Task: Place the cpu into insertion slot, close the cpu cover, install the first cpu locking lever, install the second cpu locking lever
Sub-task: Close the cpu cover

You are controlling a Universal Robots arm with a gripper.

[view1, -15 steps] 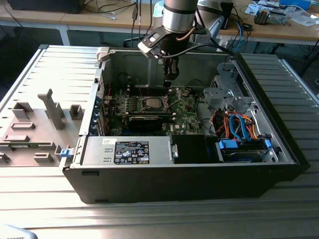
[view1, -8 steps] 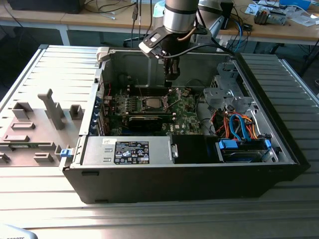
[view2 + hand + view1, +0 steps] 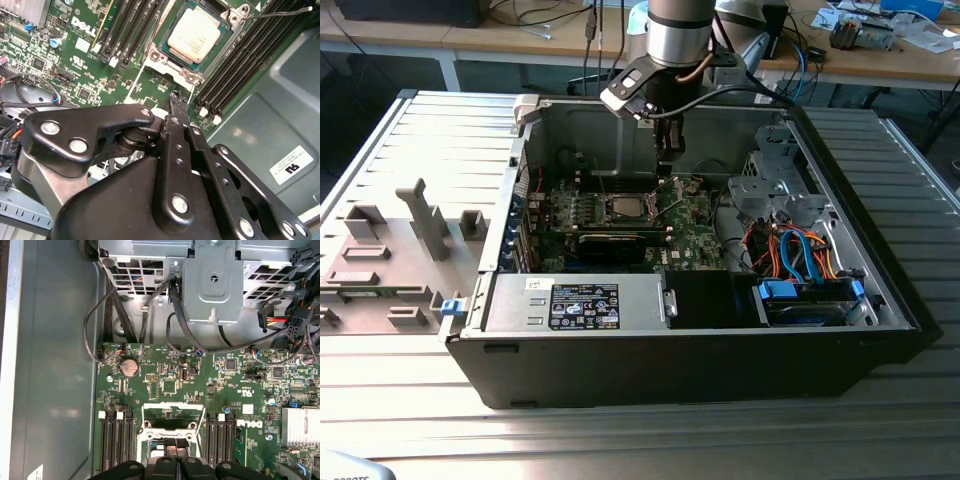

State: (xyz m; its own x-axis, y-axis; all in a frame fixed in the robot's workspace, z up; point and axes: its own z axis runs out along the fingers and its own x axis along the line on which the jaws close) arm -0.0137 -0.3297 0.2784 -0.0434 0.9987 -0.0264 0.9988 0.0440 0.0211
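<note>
The cpu lies flat in its socket on the green motherboard, silver top up, and shows in the exterior view as a pale square. The cpu cover stands raised on its hinge, a thin silver frame with an open window. My gripper hangs right at the cover's raised edge, beside the socket, with its black fingers pressed together. I cannot tell whether they touch the frame. One thin wire locking lever sticks out unlatched beside the socket.
Black memory slots flank the socket on both sides. A grey drive cage with dangling black cables sits beyond the board. A silver heatsink and the case's grey wall border the board. The power supply fills the case's front.
</note>
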